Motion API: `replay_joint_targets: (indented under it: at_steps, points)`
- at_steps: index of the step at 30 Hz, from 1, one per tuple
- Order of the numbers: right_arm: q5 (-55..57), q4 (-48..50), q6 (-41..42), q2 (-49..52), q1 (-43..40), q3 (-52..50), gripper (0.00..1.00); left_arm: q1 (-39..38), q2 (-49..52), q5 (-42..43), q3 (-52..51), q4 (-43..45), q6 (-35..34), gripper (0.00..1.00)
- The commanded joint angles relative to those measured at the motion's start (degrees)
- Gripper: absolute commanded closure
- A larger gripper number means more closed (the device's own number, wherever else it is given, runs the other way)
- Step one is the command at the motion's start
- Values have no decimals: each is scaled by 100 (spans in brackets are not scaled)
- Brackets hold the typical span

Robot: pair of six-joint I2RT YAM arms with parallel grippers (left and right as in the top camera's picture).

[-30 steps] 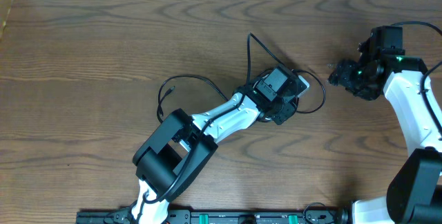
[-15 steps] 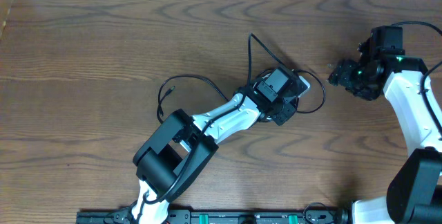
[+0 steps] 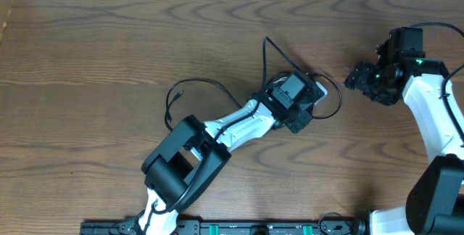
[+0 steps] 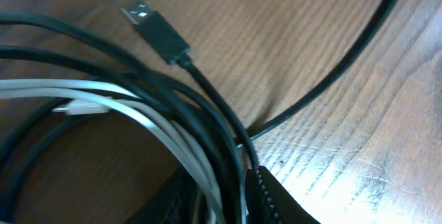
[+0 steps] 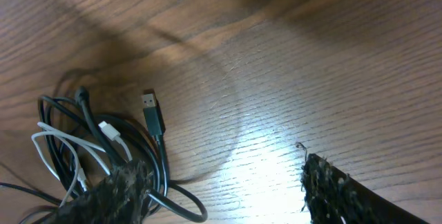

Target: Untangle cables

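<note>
The cables lie bunched at the table's middle. Black cable loops (image 3: 194, 83) spread left, up and right of the bunch, and a bit of the white cable (image 3: 317, 88) shows beside it. My left gripper (image 3: 303, 103) sits on the bunch. In the left wrist view its jaws (image 4: 228, 196) are closing on the white cable (image 4: 138, 113) and black strands, with a black USB plug (image 4: 155, 30) lying free. My right gripper (image 3: 354, 77) is open and empty, to the right of the bunch. Its view shows wide-apart fingers (image 5: 221, 189), the black cable (image 5: 162, 162) and the white cable (image 5: 52, 141).
The wooden table (image 3: 109, 46) extends far to the left and back. A white wall edge runs along the top. A black rail (image 3: 254, 228) with the arm bases lies along the front edge. The left arm's body (image 3: 188, 155) crosses the front centre.
My left arm has shifted slightly to the right with the bunch, and the upper black loop moved a little with it. The right arm has not moved.
</note>
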Motion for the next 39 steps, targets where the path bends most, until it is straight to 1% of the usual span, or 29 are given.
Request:
replay_joint_targets:
  at_steps: [1, 2, 3, 4, 7, 9, 13, 15, 17, 21, 26, 29, 31, 34, 36, 39]
  points:
    - [-39, -15, -72, 37, -15, 68, 30, -87, 214, -66, 55, 17, -70, 76]
    - [-42, -15, -72, 37, -15, 68, 30, -87, 223, -111, 55, 15, -72, 80]
    - [-42, -15, -72, 37, -15, 68, 30, -87, 223, -181, 55, 13, -72, 88]
    - [-42, -15, -72, 37, -15, 68, 30, -85, 219, -289, 57, 15, -92, 93]
    - [-42, -13, -72, 37, -15, 68, 30, -61, 87, -605, 76, 11, -201, 93]
    - [-44, -4, -70, 37, -15, 68, 30, -22, -120, -610, 103, -13, -264, 93]
    - [-275, 15, -72, 37, -15, 68, 30, 146, -855, -579, 109, -105, -774, 93]
    - [-570, 46, -90, 37, -15, 68, 31, 256, -1290, -452, 107, -216, -1036, 93]
    - [-1110, 103, -291, 37, -15, 68, 32, 411, -1775, -203, 107, -369, -1237, 93]
    - [-2691, 361, -918, 31, -15, 70, 36, 758, -2494, 326, 107, -627, -1572, 93]
    - [-4070, 831, -994, 31, 35, 74, 36, 1386, -2964, 1311, 107, -820, -2013, 93]
    - [-4542, 1106, -992, 31, 133, 74, 36, 1759, -2999, 1917, 107, -789, -2317, 93]
    - [-4804, 1309, -990, 31, 232, 74, 36, 2079, -2997, 2479, 107, -673, -2636, 93]
    - [-4881, 1521, -949, 31, 389, 74, 35, 2398, -2997, 3211, 107, -348, -2955, 93]
    - [-4872, 1703, -754, 31, 540, 74, 35, 2542, -2997, 3567, 107, -105, -3189, 93]
    - [-4618, 2057, -227, 31, 844, 74, 36, 2643, -2997, 3768, 107, 83, -3414, 93]
